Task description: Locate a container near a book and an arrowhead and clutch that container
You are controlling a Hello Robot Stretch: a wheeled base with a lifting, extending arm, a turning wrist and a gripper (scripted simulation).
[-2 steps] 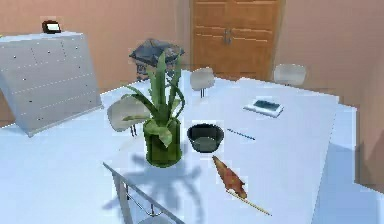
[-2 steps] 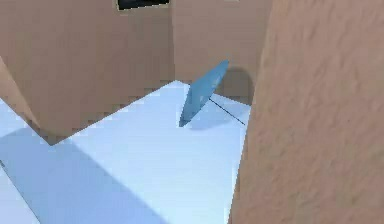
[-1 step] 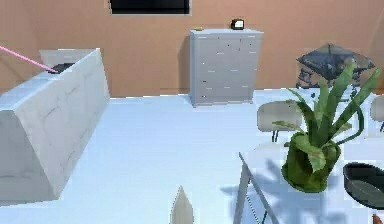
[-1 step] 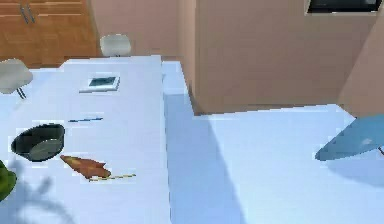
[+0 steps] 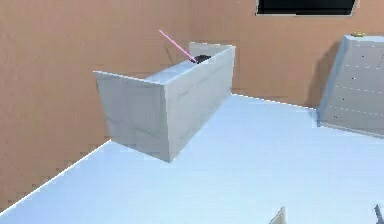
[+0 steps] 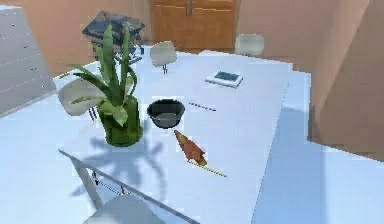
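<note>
forward view: grey boxy cabinet point(image 5: 165, 100), terracotta wall point(image 5: 50, 50)
arm side view: white desk point(image 6: 250, 130) with dark round bowl point(image 6: 165, 112), leafy potted plant point(image 6: 118, 95), grey book point(image 6: 224, 77), brown arrowhead point(image 6: 189, 146)
pincer: cannot tell

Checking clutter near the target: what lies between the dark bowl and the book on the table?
Arm side view: a thin dark stick lies between bowl and book, otherwise bare table.
</note>
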